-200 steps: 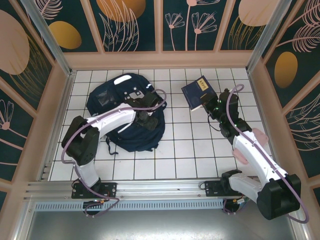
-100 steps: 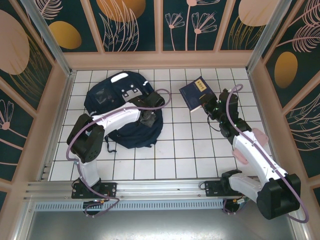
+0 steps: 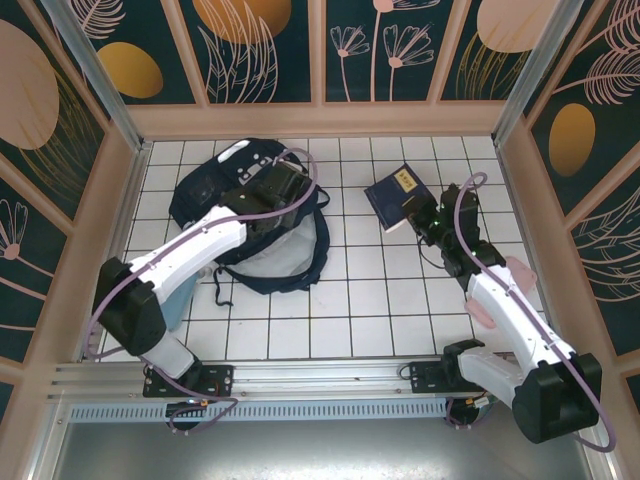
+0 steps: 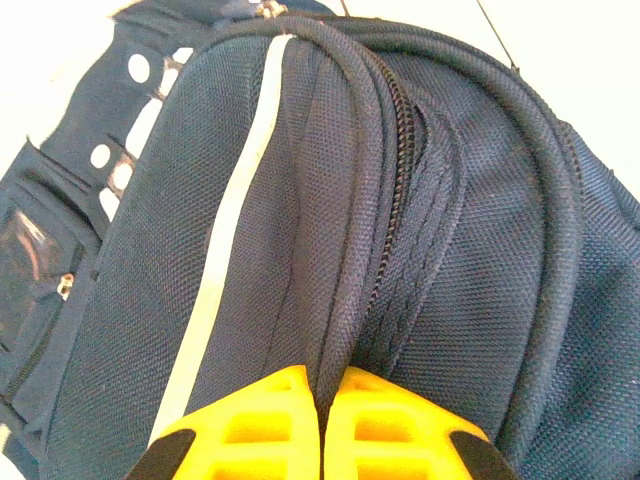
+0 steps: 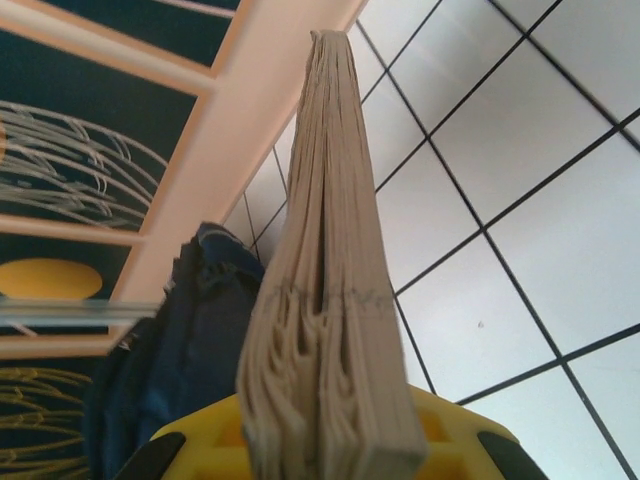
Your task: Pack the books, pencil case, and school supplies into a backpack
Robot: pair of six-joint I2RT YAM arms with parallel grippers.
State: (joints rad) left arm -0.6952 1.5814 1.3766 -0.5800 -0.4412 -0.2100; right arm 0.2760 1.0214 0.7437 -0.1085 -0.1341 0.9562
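Backpack (image 4: 300, 200): 1 fold of its navy fabric is pinched in the left jaws, just beside the zipper (image 4: 392, 200); the white stripe (image 4: 235, 200) runs left of the pinch.
Left gripper (image 4: 322, 420): jaws pressed together on that fold.
Right gripper (image 5: 325, 440): jaws clamped on the navy book (image 5: 325, 250), page edges standing between the 2 yellow fingers (image 5: 455, 425).
Beyond the right jaws: tiled table (image 5: 520, 200) to the right, the backpack to the left, apart from the book.

White tiled table (image 3: 380, 320) with dark grid lines. Walls (image 3: 270, 50) of dark teal panels printed with pale leaves, flowers and orange ovals, set in peach frames (image 3: 320, 118). Aluminium rail (image 3: 300, 378) along the near edge, metal posts (image 3: 95, 70) at the back corners. Even light.
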